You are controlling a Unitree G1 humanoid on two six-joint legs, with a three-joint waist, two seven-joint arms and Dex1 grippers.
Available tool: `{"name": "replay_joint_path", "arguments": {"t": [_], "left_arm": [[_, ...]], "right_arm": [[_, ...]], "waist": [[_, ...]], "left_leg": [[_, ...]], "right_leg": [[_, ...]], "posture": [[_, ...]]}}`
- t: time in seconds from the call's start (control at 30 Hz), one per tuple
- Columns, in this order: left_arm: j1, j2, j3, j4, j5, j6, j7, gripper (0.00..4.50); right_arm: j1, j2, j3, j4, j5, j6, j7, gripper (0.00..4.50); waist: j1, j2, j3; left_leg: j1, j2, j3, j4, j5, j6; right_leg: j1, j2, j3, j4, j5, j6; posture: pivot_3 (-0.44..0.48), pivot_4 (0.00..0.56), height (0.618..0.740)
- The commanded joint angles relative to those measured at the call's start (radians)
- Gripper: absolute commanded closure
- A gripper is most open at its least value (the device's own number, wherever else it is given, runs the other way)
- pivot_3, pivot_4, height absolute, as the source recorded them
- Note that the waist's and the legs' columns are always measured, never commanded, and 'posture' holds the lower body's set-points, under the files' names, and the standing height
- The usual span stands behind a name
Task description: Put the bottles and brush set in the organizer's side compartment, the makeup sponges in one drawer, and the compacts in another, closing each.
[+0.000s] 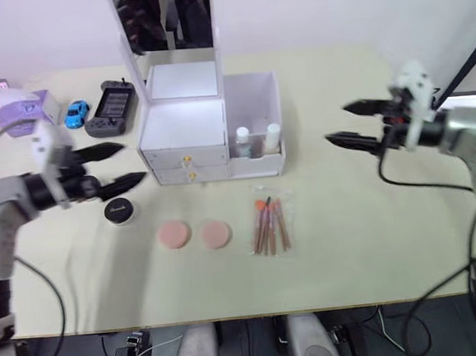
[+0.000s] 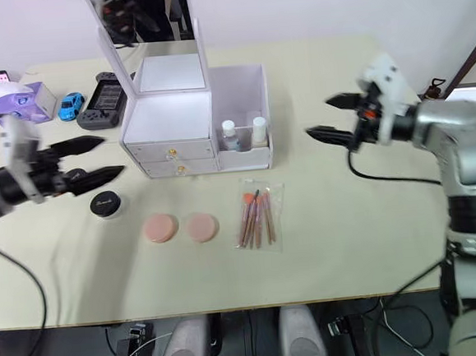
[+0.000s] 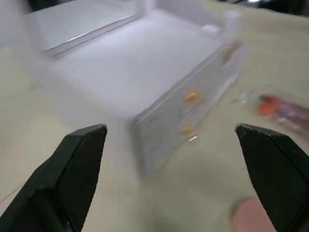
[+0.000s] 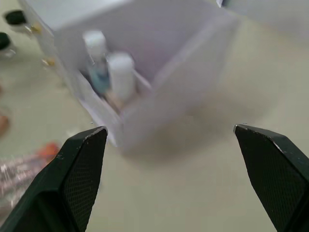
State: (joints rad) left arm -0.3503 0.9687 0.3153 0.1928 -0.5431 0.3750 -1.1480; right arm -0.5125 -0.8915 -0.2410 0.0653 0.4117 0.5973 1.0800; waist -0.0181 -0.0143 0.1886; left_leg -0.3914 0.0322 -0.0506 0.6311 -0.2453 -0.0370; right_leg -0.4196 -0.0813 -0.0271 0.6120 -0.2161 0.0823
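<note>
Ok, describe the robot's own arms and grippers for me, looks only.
Both arms are silver-grey metal with rounded casings. Each ends in a white blocky wrist housing carrying two black, pointed fingers with a fine textured inner face. The left gripper and right gripper look alike. Thin black cables loop from each forearm down past the table edge. The right gripper shows a small red detail by its fingers.

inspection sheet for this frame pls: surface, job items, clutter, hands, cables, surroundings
Surface: beige table, no spills seen.
Job's things: white organizer with mirror, drawers shut; two bottles already in the side compartment; brush set, two pink sponges and two black compacts lie in front.
Clutter: handheld console, blue toy car, purple box at far left.
Hands: left hand open, empty; right hand open, empty.
Cables: black cable hanging from right arm.
Surroundings: plain wall behind.
</note>
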Motion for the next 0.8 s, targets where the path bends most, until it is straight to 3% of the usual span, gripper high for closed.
{"name": "replay_joint_path", "arguments": {"t": [0.03, 0.2, 0.4, 0.57, 0.67, 0.8], "left_arm": [[0.015, 0.07, 0.062, 0.153, 0.056, -0.11, -0.058, 0.0], [0.014, 0.148, 0.114, 0.44, 0.104, -0.242, -0.091, 0.0], [-0.006, 0.141, 0.109, 0.475, 0.104, -0.265, -0.128, 0.0], [-0.007, 0.115, 0.033, 0.107, -0.02, -0.001, -0.194, 0.0], [-0.086, 0.1, -0.037, -0.088, -0.111, 0.205, -0.161, 0.0], [-0.113, 0.06, -0.161, -0.277, -0.131, 0.338, -0.114, 0.0]], "right_arm": [[0.095, -0.053, -0.103, -0.021, 0.023, -0.036, 0.022, 0.06], [0.262, -0.05, -0.204, 0.028, 0.019, -0.09, 0.0, 0.06], [0.312, -0.066, -0.213, 0.009, 0.034, -0.081, -0.012, 0.06], [0.308, -0.111, -0.25, -0.121, 0.16, 0.09, 0.01, 0.06], [0.336, -0.146, -0.266, -0.239, 0.238, 0.173, 0.032, 0.06], [0.319, -0.124, -0.257, -0.357, 0.274, 0.188, -0.027, 0.06]], "waist": [[-0.002, 0.0, 0.0], [0.002, -0.001, -0.001], [0.006, -0.001, -0.001], [0.012, -0.001, -0.001], [0.013, -0.003, -0.001], [0.001, -0.003, -0.001]], "left_leg": [[0.0, 0.0, 0.001, 0.0, 0.0, 0.0], [0.001, 0.001, 0.002, 0.001, 0.0, 0.0], [0.001, 0.001, 0.005, 0.001, 0.0, 0.0], [0.0, 0.001, 0.005, 0.001, 0.0, -0.001], [0.0, 0.001, 0.005, 0.001, 0.0, -0.001], [0.002, 0.001, 0.007, 0.0, 0.0, -0.001]], "right_leg": [[0.0, 0.0, 0.001, 0.0, 0.0, 0.0], [0.0, 0.0, 0.001, 0.0, -0.003, 0.001], [-0.001, -0.002, 0.003, 0.0, -0.002, 0.0], [0.0, -0.002, 0.003, 0.001, 0.0, -0.003], [0.0, -0.001, 0.003, 0.0, -0.001, -0.003], [0.001, -0.001, 0.006, 0.0, -0.002, 0.0]], "posture": [[0.0, 0.15, 0.74], [0.0, 0.15, 0.74], [0.0, 0.15, 0.74], [0.0, 0.15, 0.74], [0.0, 0.15, 0.74], [0.0, 0.15, 0.74]]}}
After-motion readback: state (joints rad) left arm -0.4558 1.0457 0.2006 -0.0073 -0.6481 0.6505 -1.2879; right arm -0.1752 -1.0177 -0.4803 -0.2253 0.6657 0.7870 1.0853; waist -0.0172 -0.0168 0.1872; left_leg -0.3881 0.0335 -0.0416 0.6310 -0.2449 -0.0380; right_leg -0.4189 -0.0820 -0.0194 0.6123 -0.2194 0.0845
